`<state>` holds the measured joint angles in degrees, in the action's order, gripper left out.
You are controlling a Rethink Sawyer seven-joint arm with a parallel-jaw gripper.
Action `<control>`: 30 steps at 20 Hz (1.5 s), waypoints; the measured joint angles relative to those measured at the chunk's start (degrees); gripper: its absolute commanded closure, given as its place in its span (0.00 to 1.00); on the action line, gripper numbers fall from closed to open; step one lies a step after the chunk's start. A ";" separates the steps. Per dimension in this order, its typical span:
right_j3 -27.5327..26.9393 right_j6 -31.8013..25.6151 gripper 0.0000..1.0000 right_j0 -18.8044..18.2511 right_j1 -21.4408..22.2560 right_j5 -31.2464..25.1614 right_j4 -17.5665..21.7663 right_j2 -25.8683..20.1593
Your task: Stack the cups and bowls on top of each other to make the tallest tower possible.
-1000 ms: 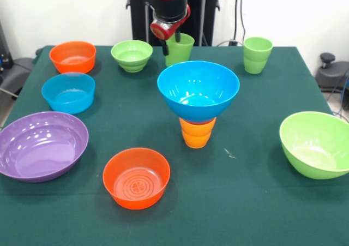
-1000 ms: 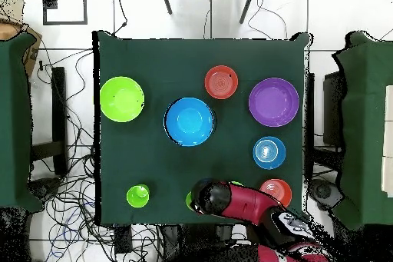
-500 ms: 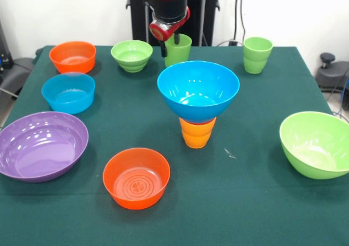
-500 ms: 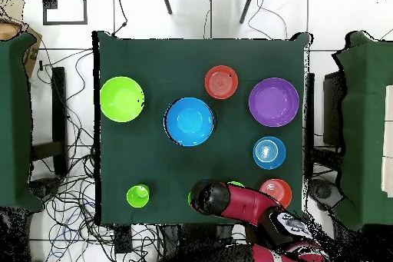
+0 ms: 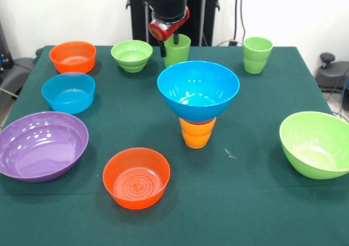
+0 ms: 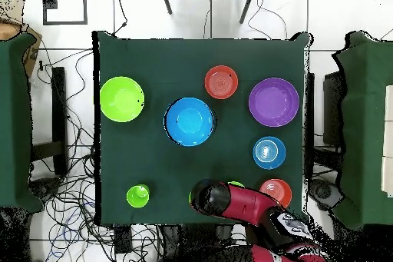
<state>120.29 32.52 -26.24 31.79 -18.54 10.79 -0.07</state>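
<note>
Claw (image 5: 169, 43) of mine is open at the rim of a green cup (image 5: 178, 49), one finger down inside it, near the table's (image 5: 245, 191) back edge. Mid-table, the big blue bowl (image 5: 198, 89) sits on the orange cup stack (image 5: 197, 132). Every other bowl looks empty.

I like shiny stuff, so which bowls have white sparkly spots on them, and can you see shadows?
Front view: white glare spots on the purple bowl and the big blue bowl; soft shadows lie beside the front orange bowl. Overhead view: bowls look flat, bright white glare in the small blue one.
</note>
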 measured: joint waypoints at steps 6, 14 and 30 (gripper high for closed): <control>0.02 0.00 0.00 0.00 -0.05 1.23 0.20 0.25; 0.01 0.00 0.00 -0.01 -0.06 2.65 0.63 0.39; 0.01 0.00 0.00 0.09 -0.06 2.65 0.95 1.60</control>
<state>120.30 32.52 -26.15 31.73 -15.89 11.74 1.53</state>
